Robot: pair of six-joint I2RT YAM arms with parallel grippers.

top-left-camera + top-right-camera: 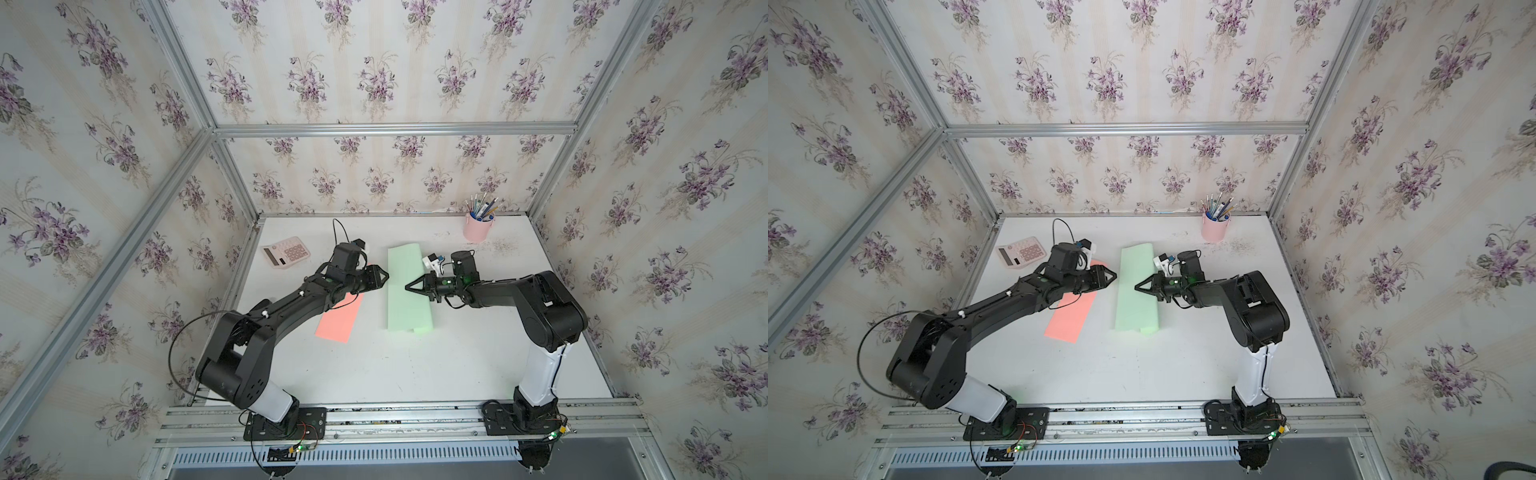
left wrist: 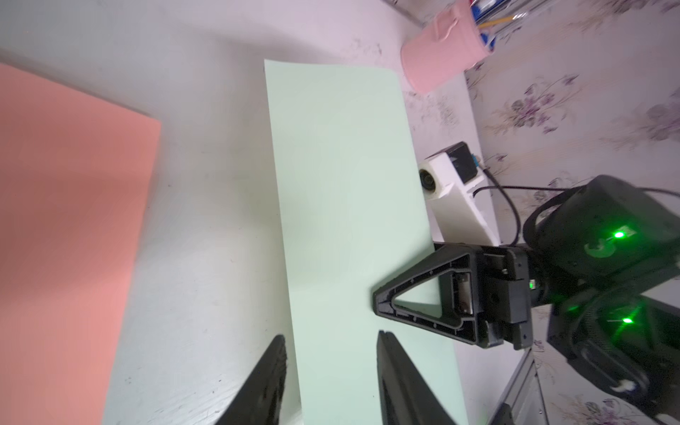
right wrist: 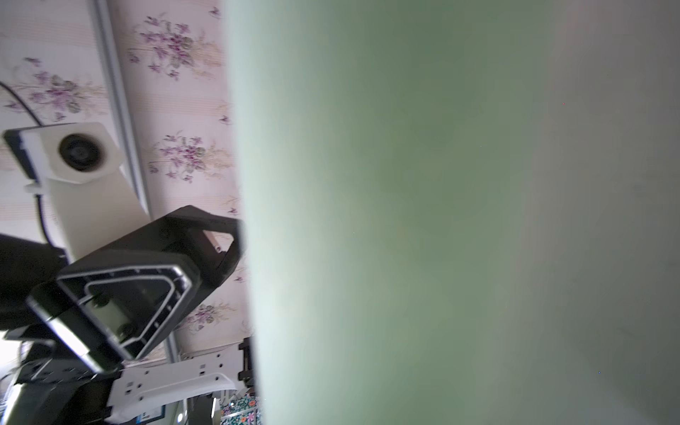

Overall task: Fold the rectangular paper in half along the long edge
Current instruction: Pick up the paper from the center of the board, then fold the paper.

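Green paper: pale, rectangular, doubled over lengthwise. The upper layer bulges loosely on the right gripper's side, and a darker lower layer peeks out at the near end. It lies between both grippers, with its other long edge at the left gripper. The right gripper's tip is over the sheet.

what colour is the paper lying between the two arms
The paper is pale green, clearest in the left wrist view.
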